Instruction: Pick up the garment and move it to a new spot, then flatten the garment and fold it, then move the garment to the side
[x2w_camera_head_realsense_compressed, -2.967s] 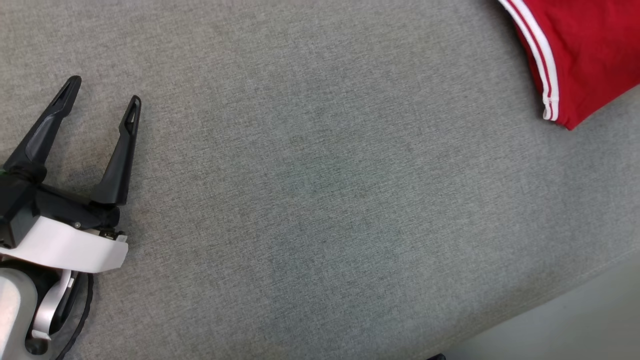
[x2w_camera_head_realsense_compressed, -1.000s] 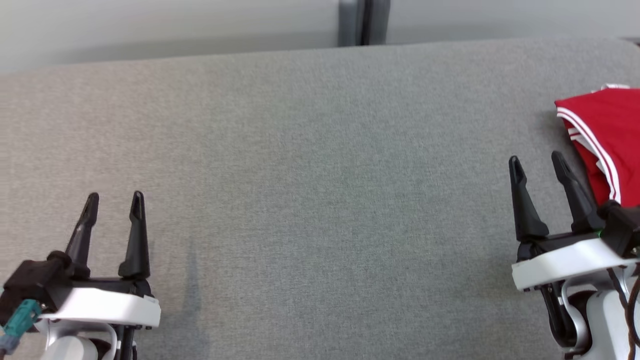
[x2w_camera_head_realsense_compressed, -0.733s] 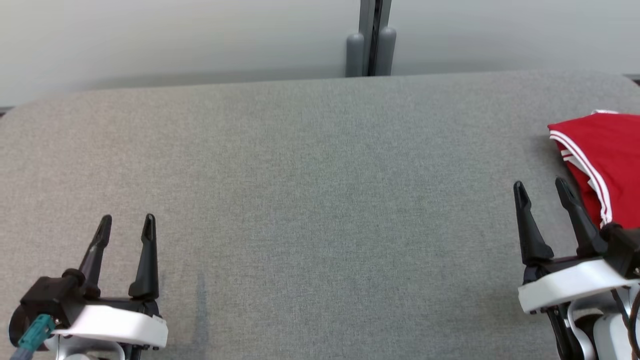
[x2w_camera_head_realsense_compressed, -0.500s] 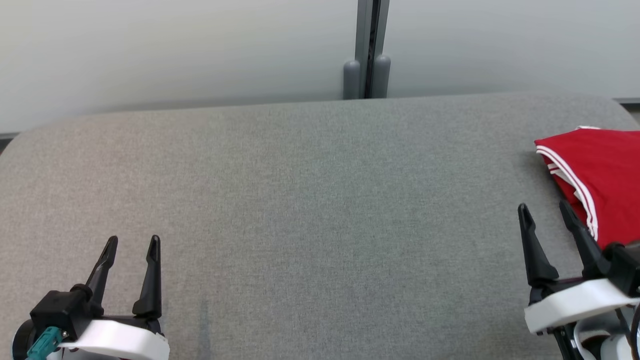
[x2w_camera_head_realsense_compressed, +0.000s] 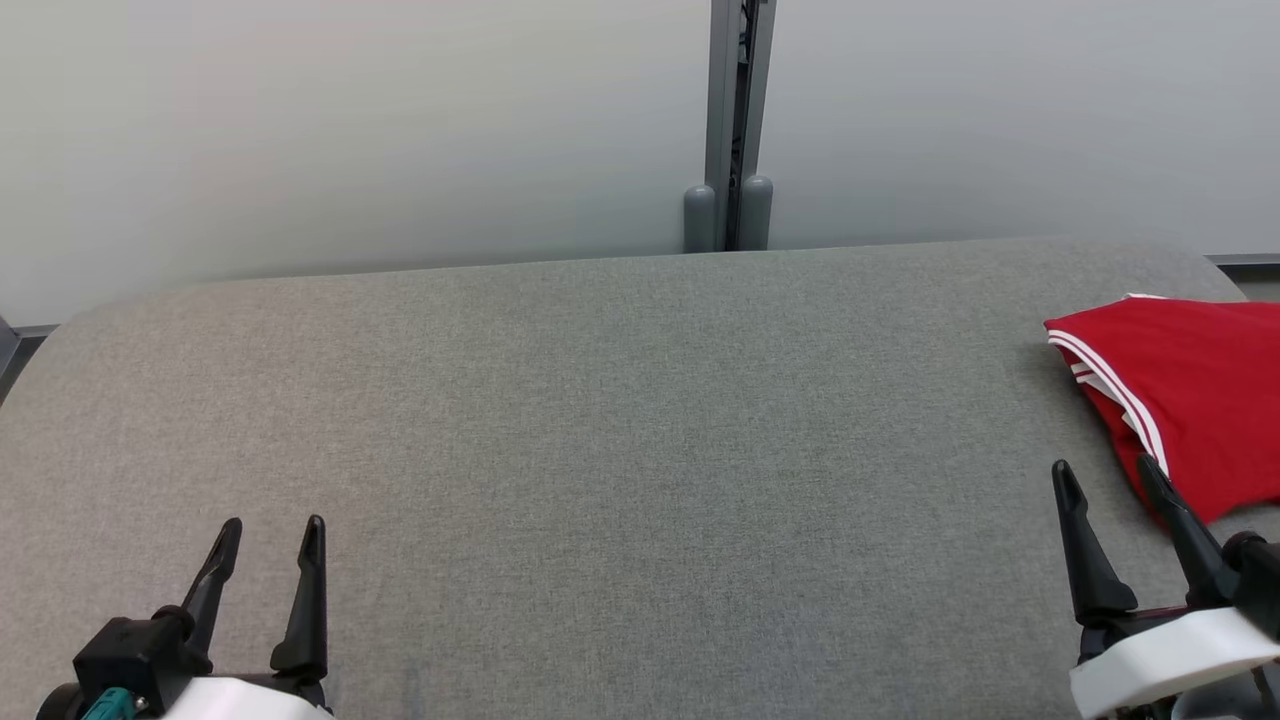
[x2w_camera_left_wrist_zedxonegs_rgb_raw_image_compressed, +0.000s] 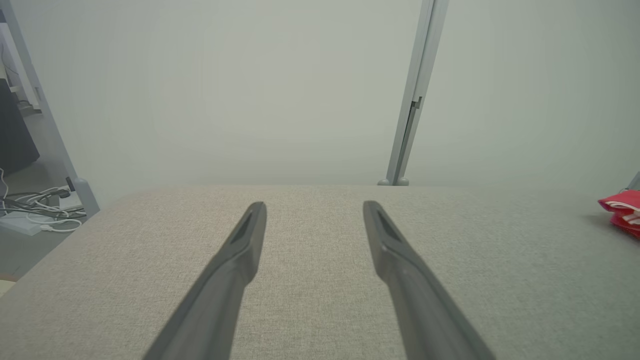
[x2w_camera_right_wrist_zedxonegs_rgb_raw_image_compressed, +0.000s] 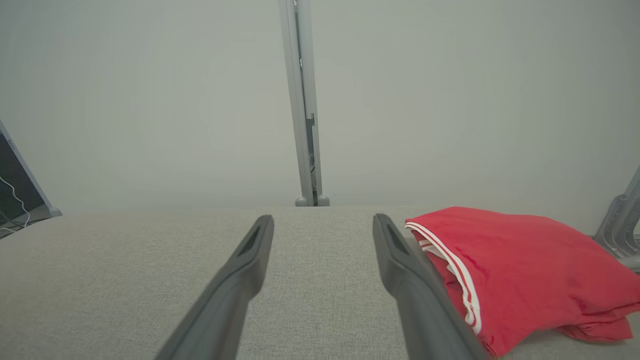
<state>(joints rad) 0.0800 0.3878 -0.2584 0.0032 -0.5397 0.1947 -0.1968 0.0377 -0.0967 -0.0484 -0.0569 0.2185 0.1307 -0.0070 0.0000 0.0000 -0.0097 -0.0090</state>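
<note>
The garment (x2w_camera_head_realsense_compressed: 1185, 390) is red with white stripes along one edge and lies folded at the right end of the grey cushioned surface (x2w_camera_head_realsense_compressed: 620, 420). The right wrist view has the garment (x2w_camera_right_wrist_zedxonegs_rgb_raw_image_compressed: 520, 265) just right of its fingers, and the left wrist view catches a corner of the garment (x2w_camera_left_wrist_zedxonegs_rgb_raw_image_compressed: 622, 210) far right. My right gripper (x2w_camera_head_realsense_compressed: 1108, 478) stands open at the lower right, close to the garment's near corner, with nothing between its fingers. At the lower left my left gripper (x2w_camera_head_realsense_compressed: 272, 532) is open and empty too.
A pale wall with a grey vertical post (x2w_camera_head_realsense_compressed: 730, 120) runs behind the surface. Cables and a grey frame leg (x2w_camera_left_wrist_zedxonegs_rgb_raw_image_compressed: 50, 210) lie on the floor off the left end. A grey metal bracket (x2w_camera_right_wrist_zedxonegs_rgb_raw_image_compressed: 622, 220) stands past the garment on the right.
The camera has tilted up, so the wall now shows and both grippers and the garment sit lower in the picture. The left gripper stays open, and the right one has opened.
</note>
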